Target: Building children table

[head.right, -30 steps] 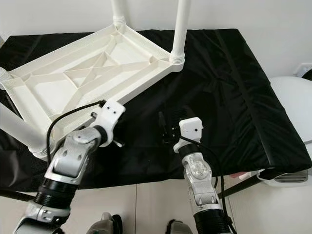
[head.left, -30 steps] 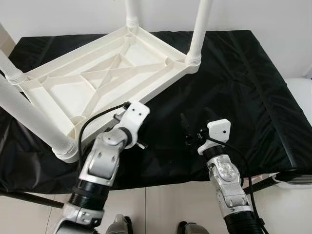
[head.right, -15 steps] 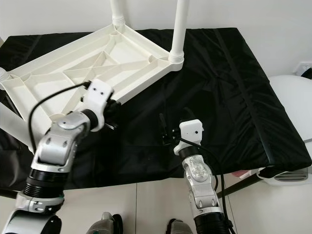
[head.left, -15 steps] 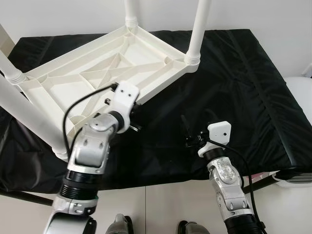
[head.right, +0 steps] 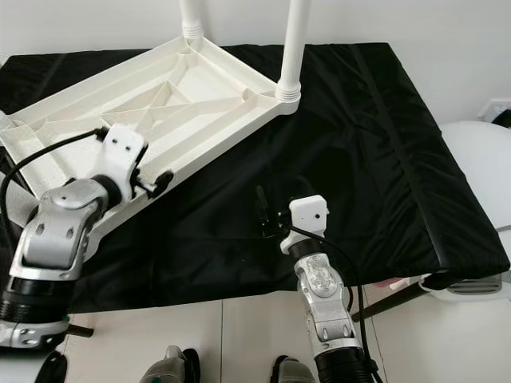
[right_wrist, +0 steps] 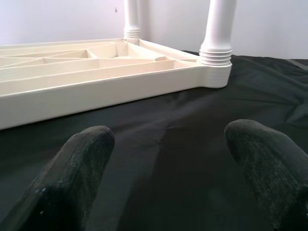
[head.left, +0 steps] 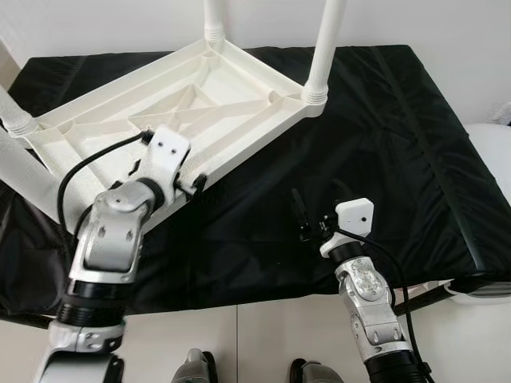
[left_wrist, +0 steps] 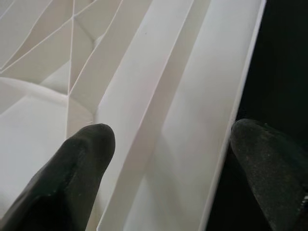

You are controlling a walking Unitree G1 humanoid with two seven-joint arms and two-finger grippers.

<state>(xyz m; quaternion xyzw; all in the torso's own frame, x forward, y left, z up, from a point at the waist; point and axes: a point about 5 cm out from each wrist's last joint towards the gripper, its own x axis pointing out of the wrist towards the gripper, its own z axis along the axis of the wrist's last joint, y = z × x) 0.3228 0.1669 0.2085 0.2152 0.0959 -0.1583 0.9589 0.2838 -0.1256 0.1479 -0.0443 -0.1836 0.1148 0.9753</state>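
I see one white plastic children's table (head.left: 200, 104) lying upside down on a black cloth (head.left: 383, 144) that covers the work surface. Its underside faces up: a rectangular frame with raised ribs, some crossing in an X, smooth and matte. Two round legs stand up from its far corners, one at the far left (head.left: 214, 20) and one at the far right (head.left: 326, 48), each with a ringed collar at the base. At the left edge of my head view I count two more legs, one thick and near (head.left: 20, 171), one behind it (head.left: 12, 112), both cut off by the frame. The cloth looks thin and slightly shiny, with creases and a seam.

My left gripper (left_wrist: 168, 159) sits over the table's near long rim. In the left wrist view its two black fingers (left_wrist: 82, 163) are spread apart, one over the ribbed inside, the other beyond the outer edge over the cloth, with the rim between them. I cannot tell if they touch it.

My right gripper (head.left: 318, 209) hovers over bare cloth, well apart from the table, fingers (right_wrist: 77, 168) spread and holding nothing. A white rounded object (head.left: 491, 152) sits beside the cloth's right edge.
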